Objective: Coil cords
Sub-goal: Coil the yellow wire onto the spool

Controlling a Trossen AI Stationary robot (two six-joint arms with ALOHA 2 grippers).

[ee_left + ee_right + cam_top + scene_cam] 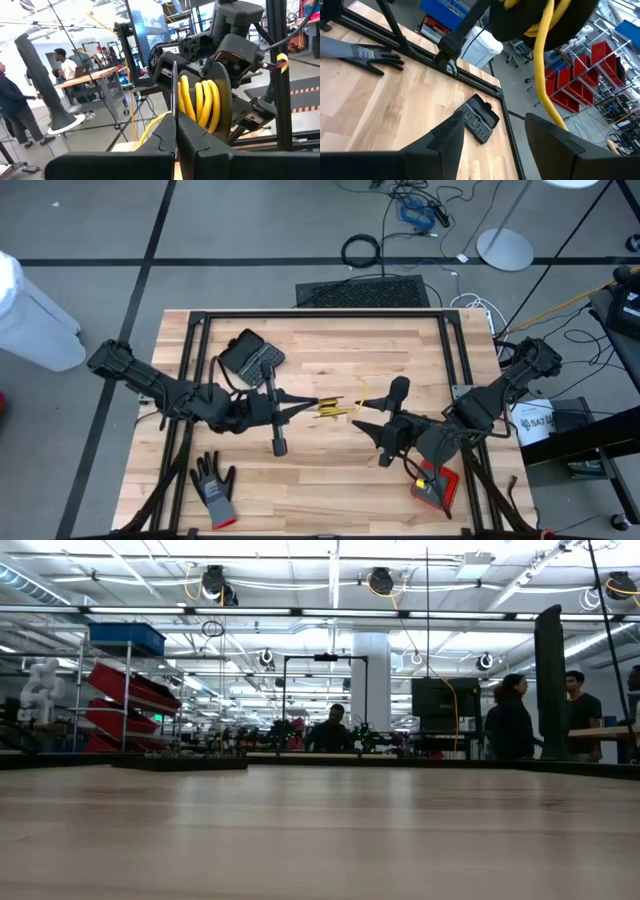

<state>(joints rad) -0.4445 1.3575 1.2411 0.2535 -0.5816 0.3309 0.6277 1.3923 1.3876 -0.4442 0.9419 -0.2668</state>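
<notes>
Cord point(335, 408): yellow, bunched in tight loops, middle of the overhead frame, between both arms.
Left gripper point(308, 404): fingers pinched shut on the spool's rim.
Right gripper point(362, 426): fingers half open, just beside the loose tail.
Risk: spool could drop if the pinch slips.
</notes>
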